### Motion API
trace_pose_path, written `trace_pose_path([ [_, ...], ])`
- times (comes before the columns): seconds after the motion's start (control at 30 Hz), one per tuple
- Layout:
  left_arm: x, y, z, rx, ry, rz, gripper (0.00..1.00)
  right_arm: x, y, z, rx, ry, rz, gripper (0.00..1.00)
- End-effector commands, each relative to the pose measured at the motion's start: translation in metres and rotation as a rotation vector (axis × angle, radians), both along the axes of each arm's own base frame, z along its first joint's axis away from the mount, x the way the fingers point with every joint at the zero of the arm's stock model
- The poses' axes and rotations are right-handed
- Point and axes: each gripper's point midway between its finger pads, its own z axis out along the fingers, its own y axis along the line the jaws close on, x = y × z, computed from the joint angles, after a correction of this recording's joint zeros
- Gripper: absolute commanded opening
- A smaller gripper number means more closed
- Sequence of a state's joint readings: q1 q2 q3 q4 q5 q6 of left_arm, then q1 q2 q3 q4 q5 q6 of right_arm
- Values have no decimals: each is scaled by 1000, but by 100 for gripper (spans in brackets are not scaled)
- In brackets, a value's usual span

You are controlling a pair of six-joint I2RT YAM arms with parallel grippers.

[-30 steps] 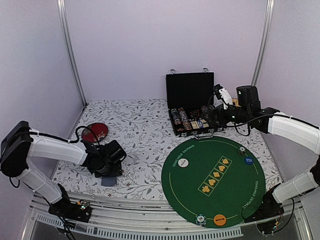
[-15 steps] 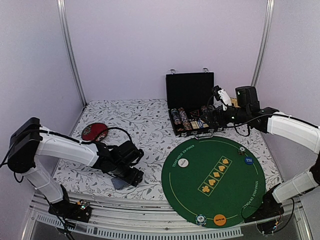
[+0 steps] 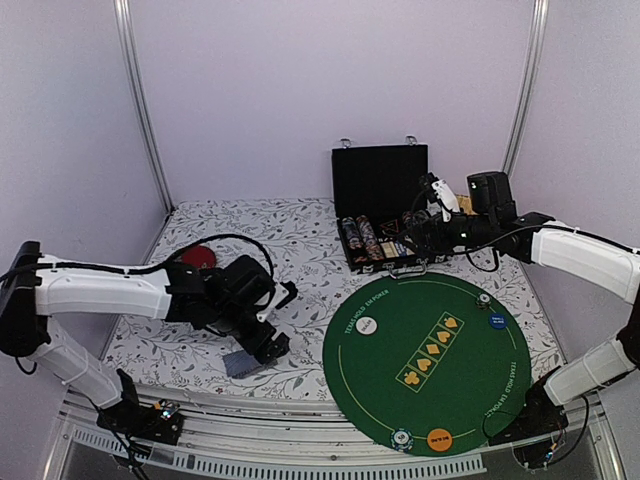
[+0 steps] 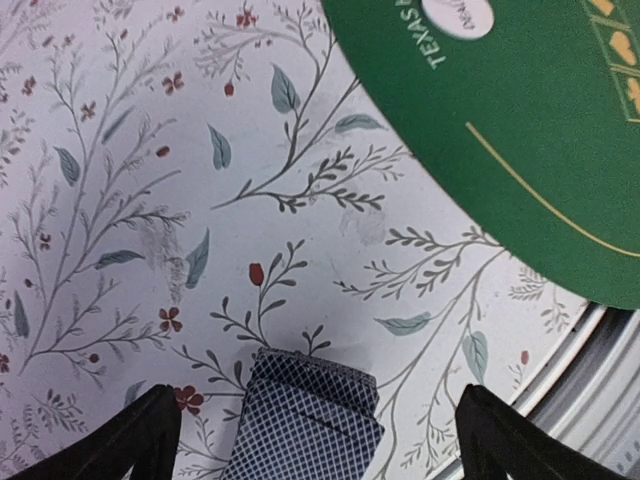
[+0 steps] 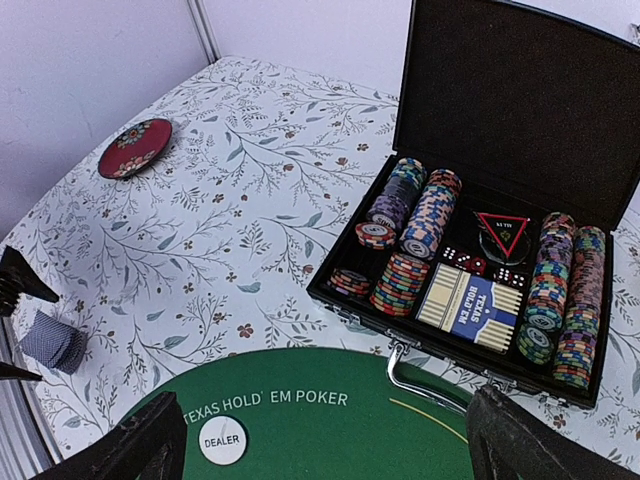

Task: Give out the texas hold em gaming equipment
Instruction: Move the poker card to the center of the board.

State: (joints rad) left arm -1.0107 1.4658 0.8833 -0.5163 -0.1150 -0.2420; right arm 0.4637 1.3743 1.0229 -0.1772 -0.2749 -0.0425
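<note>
We read "TEXAS HOLD' EM POKER" on the green mat [image 5: 330, 425], "DEALER" on the white disc [image 5: 221, 440], and "TEXAS HOLD EM" on the blue box [image 5: 470, 307].

Left arm [image 3: 100, 290]: base at 7 o'clock of the top view; white forearm stretched low toward 3 o'clock.
Left gripper [image 3: 284, 320]: points to 4 o'clock, tilted downward; jaws spread wide, dark fingers [image 4: 140, 445] at the wrist view's lower corners.
Right arm [image 3: 585, 255]: base at 5 o'clock; elbow folded, forearm reaching toward 10 o'clock.
Right gripper [image 3: 415, 228]: points to 9 o'clock; jaws spread wide.
</note>
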Motion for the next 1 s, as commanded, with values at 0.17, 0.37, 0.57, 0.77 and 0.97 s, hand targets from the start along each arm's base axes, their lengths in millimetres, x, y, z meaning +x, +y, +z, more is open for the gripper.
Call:
trace_pose_path([
  [0.17, -8, 12, 68, -5, -81, -110, 98, -4, 6, 16, 30, -5, 33, 99],
  [0.37, -18, 12, 94, 65, -17, -99, 98, -16, 11, 28, 70, -20, 81, 99],
  [0.57, -12, 11, 106, 226, -102, -345, 98, -26, 13, 40, 102, -38, 103, 99],
  [0.77, -36, 48, 52, 420, 46, -462, 98, -30, 11, 44, 123, -64, 100, 99],
  [0.97, -38, 55, 18, 405, 59, -483, 98, -26, 13, 29, 100, -19, 95, 99],
])
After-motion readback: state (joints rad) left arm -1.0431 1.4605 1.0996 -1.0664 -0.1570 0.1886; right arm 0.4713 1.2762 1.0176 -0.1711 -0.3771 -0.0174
